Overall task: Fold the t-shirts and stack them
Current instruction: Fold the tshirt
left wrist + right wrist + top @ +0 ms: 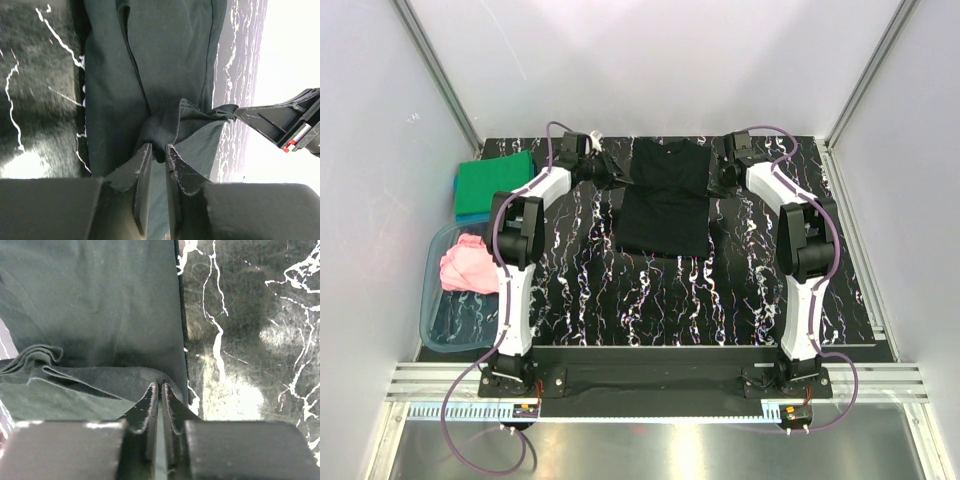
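Top view: the black t-shirt (665, 195) lies flat between the two grippers, collar at the far end. The left gripper (610, 170) is at its one sleeve and the right gripper (718, 178) at the other. A green t-shirt (495, 185) and a pink t-shirt (468, 265), the pink one in a plastic tub (435, 330), sit well out beyond the left gripper's outer side.

Left wrist: the jaws stand a little apart with a ridge of sleeve cloth bunched between the tips. Whether they nip it I cannot tell. The shirt's body spreads out ahead of the fingers (142, 160).

Right wrist: the jaws are all but closed, and a stitched hem runs right up to the tips (pinched or merely touching, I cannot say). Bare table (250, 340) lies to the gripper's right.

My judgement is that the shirt is light, limp and easily creased. It will sag from any single pinch, so it is best taken by hems or seams at two matched points
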Controlling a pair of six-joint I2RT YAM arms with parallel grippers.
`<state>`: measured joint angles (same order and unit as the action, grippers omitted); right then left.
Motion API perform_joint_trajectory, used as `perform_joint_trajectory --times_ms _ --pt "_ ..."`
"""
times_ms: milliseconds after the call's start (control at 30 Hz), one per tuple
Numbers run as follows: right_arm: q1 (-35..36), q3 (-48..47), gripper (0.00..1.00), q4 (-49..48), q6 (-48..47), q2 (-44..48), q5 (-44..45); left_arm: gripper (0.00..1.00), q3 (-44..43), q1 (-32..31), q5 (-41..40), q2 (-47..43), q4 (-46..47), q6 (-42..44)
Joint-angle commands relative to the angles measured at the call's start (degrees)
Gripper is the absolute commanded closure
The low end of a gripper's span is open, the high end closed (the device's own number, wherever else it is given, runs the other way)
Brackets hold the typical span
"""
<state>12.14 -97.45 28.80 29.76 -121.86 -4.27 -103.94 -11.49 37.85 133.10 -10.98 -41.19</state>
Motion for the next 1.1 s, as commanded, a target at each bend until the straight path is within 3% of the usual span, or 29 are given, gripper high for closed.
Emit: perform_joint_trajectory --times_ms 0,100,167,333,467,567,667,700,767,967,1067 --pt "-0.9 -3.9 0.8 -0.6 0.2 -1.4 -0.9 0.78 -4.0 0.8 1.0 0.8 1.8 0.0" --pt "-1.5 -4.9 0.71 -1.0 0.3 -1.8 -1.5 0.73 -3.1 2.2 -2.2 -1.4 0.6 0.1" --pt "-1.8 -5.2 0.68 -1.5 -0.3 -1.3 -1.7 0.64 -2.0 2.7 -8.1 -3.5 -1.2 2.1" --pt "-2.0 -4.7 0.63 -0.7 -1.7 0.8 -1.0 0.58 -3.3 3.4 -13.5 -7.9 -6.5 8.0" --pt "-2.0 -1.6 0.78 -2.5 -1.1 2.2 -5.7 0.58 -1.6 2.9 -6.7 -8.7 -4.8 8.5" --pt "-1.9 0.1 0.82 -5.1 -0.7 2.5 -10.4 0.61 -1.3 1.8 -2.9 -7.4 -4.2 9.5" --pt "-2.0 -0.5 0.78 -5.3 -1.1 1.1 -11.0 0.62 -1.5 1.1 -2.7 -5.9 -5.2 10.1" --pt "-2.0 -0.5 0.66 -5.4 -1.8 0.8 -11.0 0.62 -1.0 1.1 -2.8 -5.6 -4.8 9.8" --pt "-2.1 -0.8 0.6 -6.6 -5.3 0.0 -11.5 0.62 -0.2 1.1 -2.5 -5.1 -2.8 9.4" --pt "-3.3 -6.4 0.67 -4.1 -10.9 -4.6 -15.8 0.68 -4.3 1.1 4.1 0.8 -1.2 9.0" --pt "-3.4 -7.1 0.6 -3.7 -12.3 -5.8 -15.0 0.68 -4.2 1.1 4.2 2.0 0.2 8.1"
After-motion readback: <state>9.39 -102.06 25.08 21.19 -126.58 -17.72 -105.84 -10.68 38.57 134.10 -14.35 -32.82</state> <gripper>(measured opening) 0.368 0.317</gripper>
